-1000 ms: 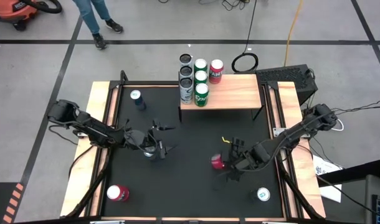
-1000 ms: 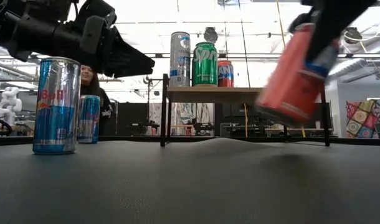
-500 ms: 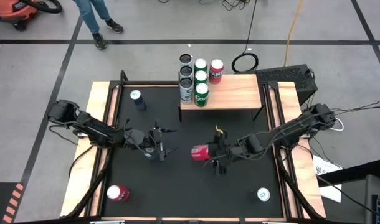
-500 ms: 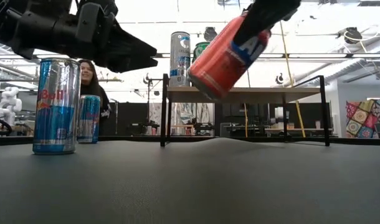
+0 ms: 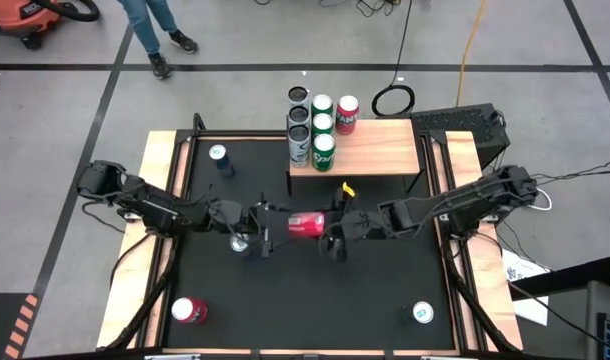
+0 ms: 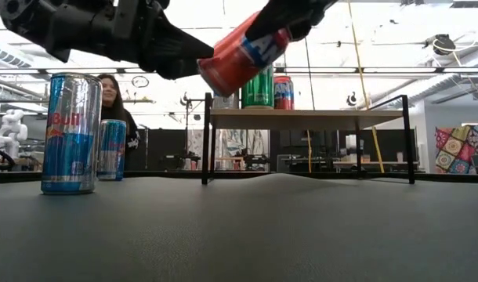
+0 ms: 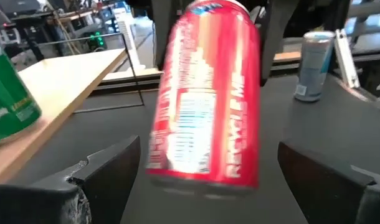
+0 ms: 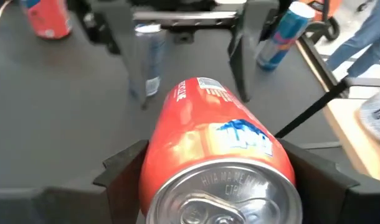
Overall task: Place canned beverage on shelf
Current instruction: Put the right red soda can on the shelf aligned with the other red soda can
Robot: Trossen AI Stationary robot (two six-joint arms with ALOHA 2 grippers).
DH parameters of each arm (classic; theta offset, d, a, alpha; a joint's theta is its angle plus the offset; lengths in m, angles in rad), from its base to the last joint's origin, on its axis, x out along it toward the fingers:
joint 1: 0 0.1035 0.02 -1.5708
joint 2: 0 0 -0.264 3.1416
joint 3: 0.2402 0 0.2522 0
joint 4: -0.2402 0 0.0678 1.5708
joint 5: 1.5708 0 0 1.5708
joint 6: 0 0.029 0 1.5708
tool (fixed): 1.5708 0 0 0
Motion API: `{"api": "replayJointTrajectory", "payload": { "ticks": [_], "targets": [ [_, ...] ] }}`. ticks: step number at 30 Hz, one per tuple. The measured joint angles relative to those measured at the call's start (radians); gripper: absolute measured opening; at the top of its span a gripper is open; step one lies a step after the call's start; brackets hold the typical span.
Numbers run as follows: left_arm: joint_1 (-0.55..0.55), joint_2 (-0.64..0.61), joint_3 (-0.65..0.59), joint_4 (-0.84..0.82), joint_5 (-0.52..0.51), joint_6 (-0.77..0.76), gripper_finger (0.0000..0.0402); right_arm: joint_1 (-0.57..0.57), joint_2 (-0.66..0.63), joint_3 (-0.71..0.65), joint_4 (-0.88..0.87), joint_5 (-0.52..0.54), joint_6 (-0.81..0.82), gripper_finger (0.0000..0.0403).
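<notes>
Mid-table, my right gripper [image 5: 330,226], clamped on the red aluminium can [image 5: 307,223], has swung it left toward my wide-open left gripper [image 5: 268,222]; handover looks imminent.

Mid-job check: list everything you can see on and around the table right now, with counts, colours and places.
Held red can: one, red, lying sideways in the air over mid-table, between the two grippers.
Shelf: one, light wood top with black legs, at the table's far edge.
Cans on shelf: seven at its left end; three silver, three green, one red.
Blue can: one, on the table's far left.
Red can: one, near left corner.
Pale can: one, near right corner.
Table: one, black with wooden side rails.
Person: one, on the floor beyond.
Left gripper: open, facing the can's end.
Right gripper: shut on the held red can.
</notes>
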Motion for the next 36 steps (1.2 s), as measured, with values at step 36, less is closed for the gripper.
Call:
{"api": "replayJointTrajectory", "payload": {
  "ticks": [36],
  "targets": [
    [0.043,0.001,-0.135,0.341,0.073,-0.049,0.0283,0.006,-0.049,0.003,0.088,-0.025,0.086,0.0339]
  ]
}}
